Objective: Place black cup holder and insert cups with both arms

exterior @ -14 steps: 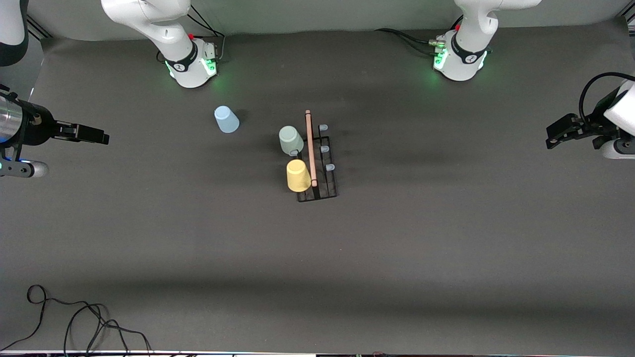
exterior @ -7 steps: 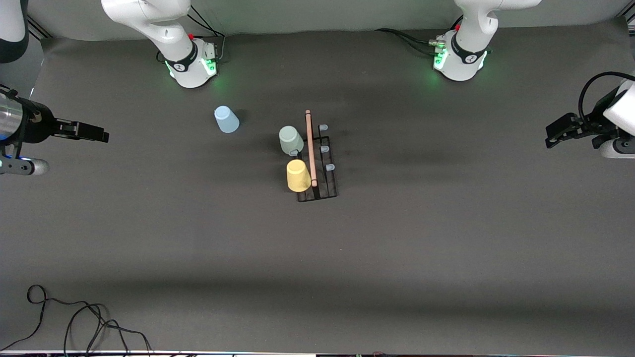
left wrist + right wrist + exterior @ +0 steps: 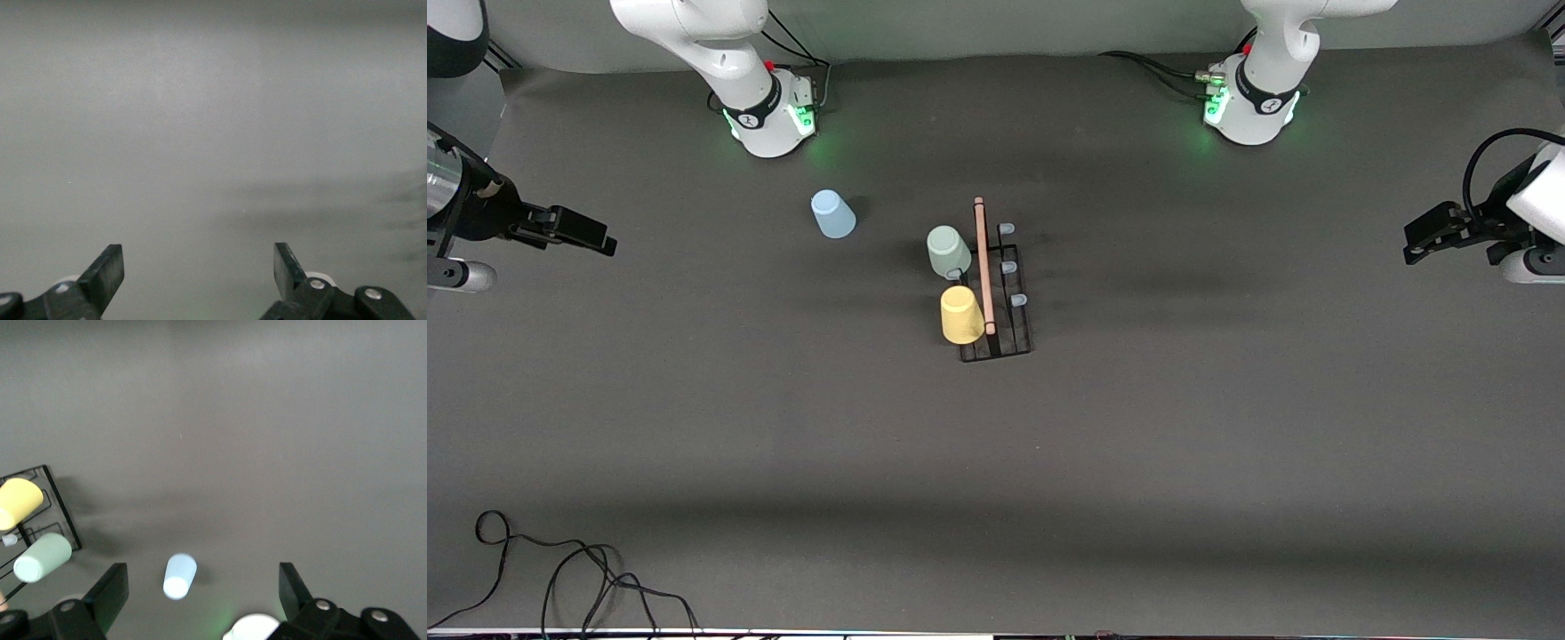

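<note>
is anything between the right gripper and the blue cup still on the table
Nothing visible. The right gripper, open, hangs over the right arm's end of the table, and only bare mat lies between it and the blue cup. The rack with the green cup and yellow cup stands past it.

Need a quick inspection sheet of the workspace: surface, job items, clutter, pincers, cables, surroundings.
Surface: dark grey mat.
Job's things: holder mid-table; green cup and yellow cup on its prongs; blue cup standing loose on the mat, toward the right arm's end.
Clutter: nothing seen.
Grippers: left pincer open, empty, over the table's edge; right pincer open, empty, likewise.
Cables: loose black cable at the mat's near corner; leads at the bases.
Surroundings: pale wall.
</note>
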`<state>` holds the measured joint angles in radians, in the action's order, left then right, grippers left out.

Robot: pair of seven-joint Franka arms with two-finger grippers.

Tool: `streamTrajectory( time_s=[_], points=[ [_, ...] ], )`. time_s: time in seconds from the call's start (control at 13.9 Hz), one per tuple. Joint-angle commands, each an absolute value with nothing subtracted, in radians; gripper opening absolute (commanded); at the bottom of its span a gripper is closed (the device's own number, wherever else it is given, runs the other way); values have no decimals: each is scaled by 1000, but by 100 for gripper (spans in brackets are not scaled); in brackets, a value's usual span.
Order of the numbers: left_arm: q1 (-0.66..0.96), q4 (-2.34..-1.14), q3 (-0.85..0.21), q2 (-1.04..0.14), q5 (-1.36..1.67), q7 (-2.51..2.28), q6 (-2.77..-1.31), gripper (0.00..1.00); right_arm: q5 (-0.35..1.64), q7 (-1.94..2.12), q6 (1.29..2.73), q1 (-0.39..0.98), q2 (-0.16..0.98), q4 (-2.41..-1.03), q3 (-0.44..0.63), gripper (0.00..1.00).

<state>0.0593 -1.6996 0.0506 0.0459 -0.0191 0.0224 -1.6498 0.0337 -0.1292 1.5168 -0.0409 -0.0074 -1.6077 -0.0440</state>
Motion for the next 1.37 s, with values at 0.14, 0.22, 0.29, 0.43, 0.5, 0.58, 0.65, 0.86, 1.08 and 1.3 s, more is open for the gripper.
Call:
streamTrajectory(
  time_s=[0.14,0.22,0.29,0.43,0.5,0.58,0.65,0.86,1.08,1.3],
  points=[
    [71,-1701,55,60,-12,6,-1635,100,-2,-11,1615,-52,-18,-1640,-49,100],
    [71,-1701,55,60,-12,6,-1635,100,-2,-11,1614,-54,-18,-1638,-48,100],
    [71,-1701,55,61,-12,6,-1635,100,-2,-11,1614,-55,-18,-1635,-48,100],
    [71,-1701,55,60,-12,5,-1635,100,-2,-9,1611,-54,-15,-1634,-48,100],
    [72,-1701,55,61,-12,6,-1635,100,-2,-11,1611,-54,-12,-1634,-48,100],
    [72,-1701,55,61,-14,18,-1634,100,-2,-14,1611,-52,-12,-1632,-48,100],
    [71,-1701,55,61,-14,21,-1632,100,-2,-18,1611,-49,-12,-1632,-48,100],
    [72,-1701,54,63,-14,15,-1628,100,-2,-23,1609,-48,-12,-1632,-48,100],
    [71,-1701,40,61,-14,5,-1634,99,-2,-25,1609,-43,-12,-1632,-46,100],
    [68,-1701,40,61,-14,18,-1629,99,-2,-25,1609,-43,-12,-1632,-48,100]
  ],
)
